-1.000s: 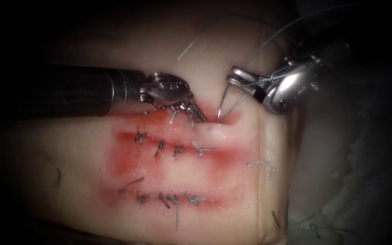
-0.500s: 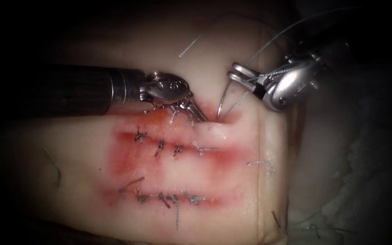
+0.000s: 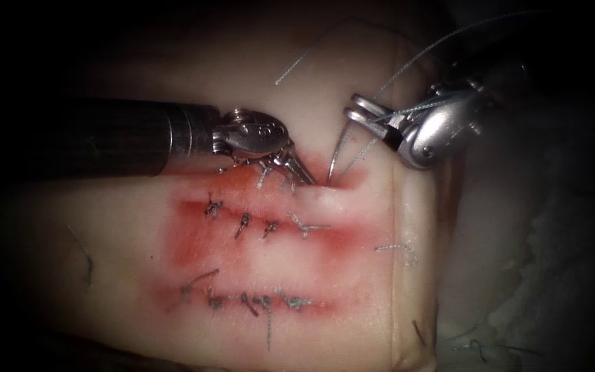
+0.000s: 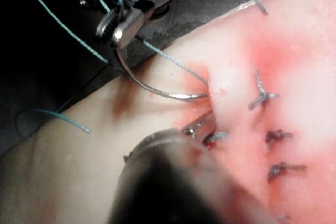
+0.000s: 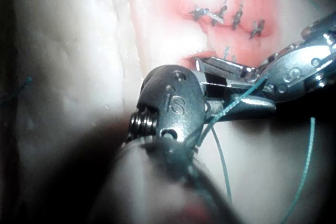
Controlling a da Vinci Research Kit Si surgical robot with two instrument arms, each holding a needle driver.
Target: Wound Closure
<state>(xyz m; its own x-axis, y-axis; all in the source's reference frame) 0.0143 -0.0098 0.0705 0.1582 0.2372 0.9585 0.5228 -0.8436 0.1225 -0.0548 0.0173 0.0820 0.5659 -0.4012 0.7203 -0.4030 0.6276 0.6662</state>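
Note:
My right tool is shut on the back end of the curved needle. The needle arcs down from it, and its point is in the tissue at the right end of the top cut. My left tool comes in from the left and is shut on the pale raised tissue edge just left of the needle's entry. In the left wrist view the needle runs from the right tool into the cut, above the left tool. Thread trails up and right from the right tool.
Two rows of knotted stitches lie below the open cut, with red fluid around them. Cut ends of thread lie on the tissue. The tissue's right edge drops off beside the right tool.
My right tool has lifted slightly and turned a little, still holding the needle, whose point stays in the tissue. The left tool has not moved.

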